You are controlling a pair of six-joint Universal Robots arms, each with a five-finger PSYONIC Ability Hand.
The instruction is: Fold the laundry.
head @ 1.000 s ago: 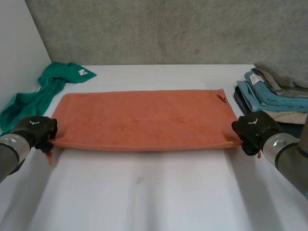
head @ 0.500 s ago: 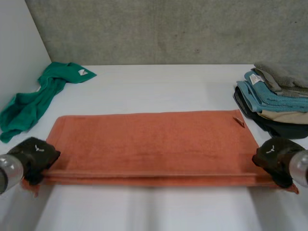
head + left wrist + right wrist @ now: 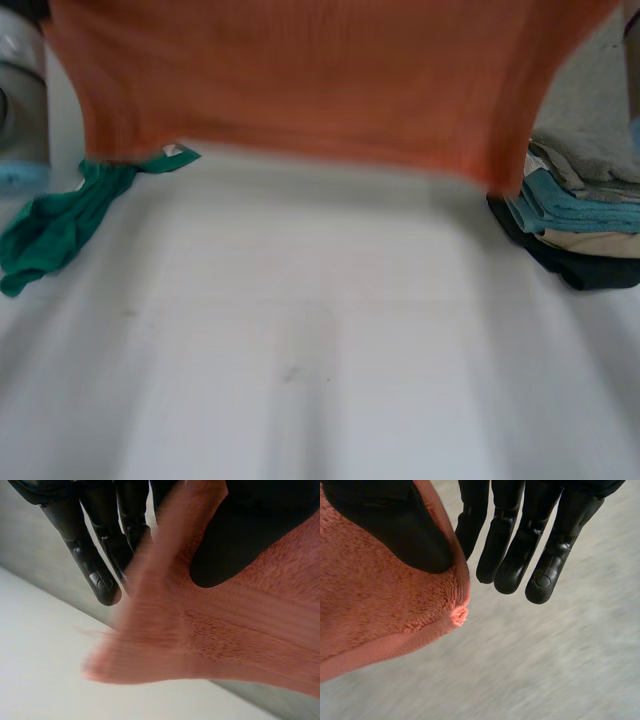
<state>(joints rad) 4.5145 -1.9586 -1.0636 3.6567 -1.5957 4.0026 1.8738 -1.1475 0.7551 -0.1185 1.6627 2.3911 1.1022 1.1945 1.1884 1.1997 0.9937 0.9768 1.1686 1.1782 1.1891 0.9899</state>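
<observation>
My left hand point(image 3: 102, 565) pinches one end of the orange towel point(image 3: 300, 80), thumb on cloth; right hand point(image 3: 520, 545) pinches the opposite corner; both high above the table point(image 3: 300, 360).

A white table point(image 3: 300, 350) in soft light, a rough grey concrete wall point(image 3: 595, 100) behind it.

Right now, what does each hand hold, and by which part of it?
Both hold the towel: the left hand pinches it near one corner, the right hand pinches the opposite end's corner.
</observation>
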